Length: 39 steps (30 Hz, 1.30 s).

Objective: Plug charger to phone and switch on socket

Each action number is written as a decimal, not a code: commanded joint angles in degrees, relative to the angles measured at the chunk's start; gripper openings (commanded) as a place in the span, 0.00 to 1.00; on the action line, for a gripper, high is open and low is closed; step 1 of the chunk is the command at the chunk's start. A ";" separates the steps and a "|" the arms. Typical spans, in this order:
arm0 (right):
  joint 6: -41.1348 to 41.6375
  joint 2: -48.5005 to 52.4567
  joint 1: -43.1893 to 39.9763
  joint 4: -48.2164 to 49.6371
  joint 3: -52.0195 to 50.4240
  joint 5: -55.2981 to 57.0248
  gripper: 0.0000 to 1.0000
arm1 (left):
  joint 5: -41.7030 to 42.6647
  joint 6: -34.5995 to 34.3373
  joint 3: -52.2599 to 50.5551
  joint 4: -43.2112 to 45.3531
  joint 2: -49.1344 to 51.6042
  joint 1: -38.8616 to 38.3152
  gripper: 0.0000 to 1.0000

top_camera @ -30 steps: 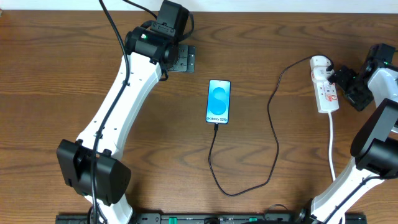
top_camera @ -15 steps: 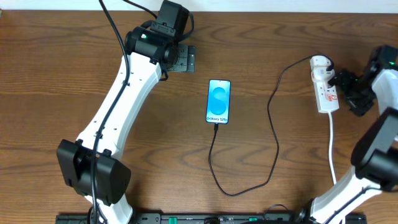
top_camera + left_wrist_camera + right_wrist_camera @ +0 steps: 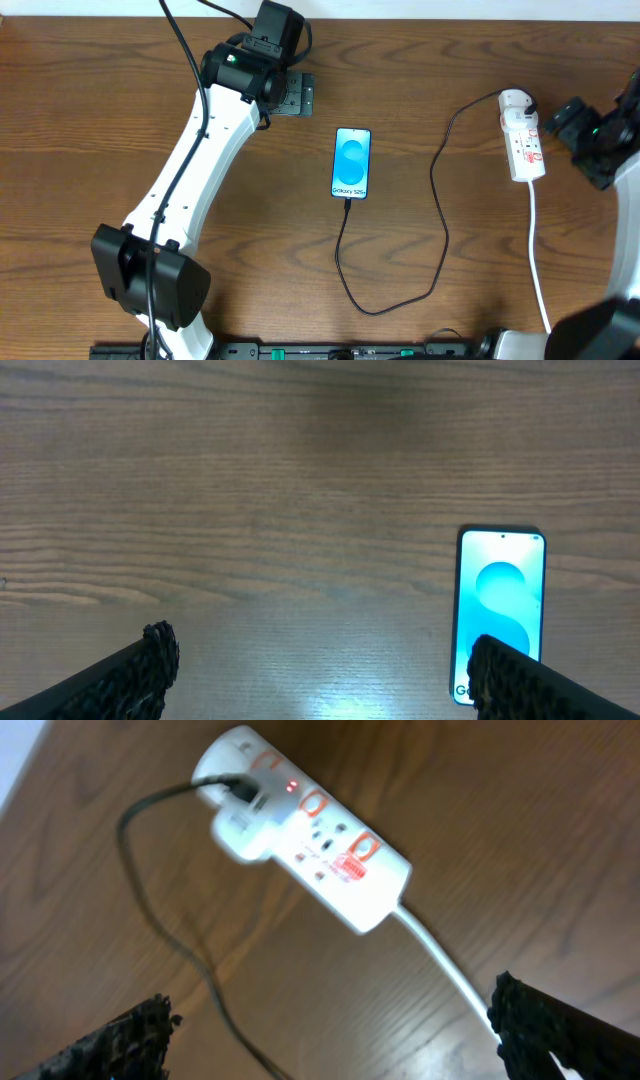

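**Charger joined to phone and socket; both claws released**

The phone [image 3: 352, 163] is laid flat near the middle of the desk [image 3: 100, 120], screen up and lit in cyan and white. The charger [image 3: 440, 200] is seen entering the phone's near edge. From there the black cable is looped toward the front of the desk, carried up to the right, and seated in the outlet nearest the rounded end of the socket [image 3: 522, 140]. The socket lies at the right side of the desk, well apart from the phone, with its white cord [image 3: 537, 250] trailed toward the front edge. In the right wrist view a small red light [image 3: 291, 786] is shown glowing beside the plugged outlet.

The left claw [image 3: 320, 685] is held released, its fingers spread wide over bare wood to the left of the phone, with nothing gripped. The right claw [image 3: 335, 1030] is likewise held released and empty, positioned just to the right of the socket without touching it.
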 commanded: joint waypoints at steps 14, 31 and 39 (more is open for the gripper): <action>0.70 -32.59 15.69 13.31 -30.40 0.81 0.99 | -1.16 0.13 0.15 -0.11 0.48 0.07 0.94; 0.66 -32.63 16.11 6.49 -31.65 -0.52 0.99 | -1.16 0.13 0.15 -0.11 0.48 0.07 0.94; -0.46 -32.63 16.11 5.29 -31.65 1.46 0.99 | -1.16 0.13 0.15 -0.11 0.48 0.07 0.94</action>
